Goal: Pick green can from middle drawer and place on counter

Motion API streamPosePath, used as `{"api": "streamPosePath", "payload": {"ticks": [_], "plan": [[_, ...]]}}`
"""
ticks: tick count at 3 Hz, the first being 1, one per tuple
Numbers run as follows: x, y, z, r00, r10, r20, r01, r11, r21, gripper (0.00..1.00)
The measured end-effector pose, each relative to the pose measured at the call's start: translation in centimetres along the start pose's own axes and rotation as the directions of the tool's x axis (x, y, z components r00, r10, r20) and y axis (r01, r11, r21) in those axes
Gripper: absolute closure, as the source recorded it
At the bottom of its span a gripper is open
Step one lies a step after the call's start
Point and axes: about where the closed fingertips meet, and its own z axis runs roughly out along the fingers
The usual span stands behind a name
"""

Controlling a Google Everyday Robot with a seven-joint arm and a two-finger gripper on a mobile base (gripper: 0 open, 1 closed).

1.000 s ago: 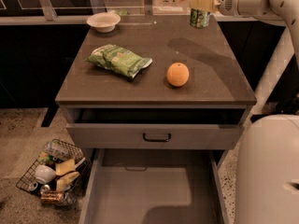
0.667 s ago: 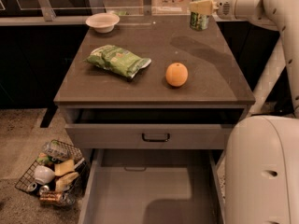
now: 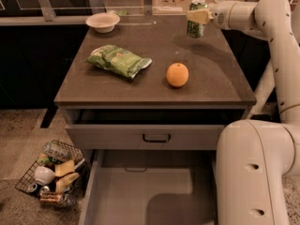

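The green can (image 3: 196, 26) is held upright in my gripper (image 3: 198, 17), just above the far right part of the counter (image 3: 154, 83). The gripper's fingers are shut on the can's upper half. The arm reaches in from the right. The middle drawer (image 3: 140, 196) is pulled out at the bottom, its grey floor bare. Part of its right side is hidden behind my arm's large white link (image 3: 251, 172).
On the counter lie a crinkled green snack bag (image 3: 117, 60), an orange (image 3: 177, 74) and a white bowl (image 3: 102, 21) at the far left. A shallower drawer with a black handle (image 3: 156, 138) is slightly open. A wire basket of junk (image 3: 51, 173) stands on the floor at left.
The arm has shifted slightly. The gripper still holds the can over the counter's far right; it appears a little lower than before.
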Motion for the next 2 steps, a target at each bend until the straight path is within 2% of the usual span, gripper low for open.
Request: {"api": "streamPosePath", "payload": {"ticks": [2], "plan": [[3.3, -0.1, 1.9, 0.999, 0.020, -0.034, -0.021, 0.9996, -0.017, 1.00]]}}
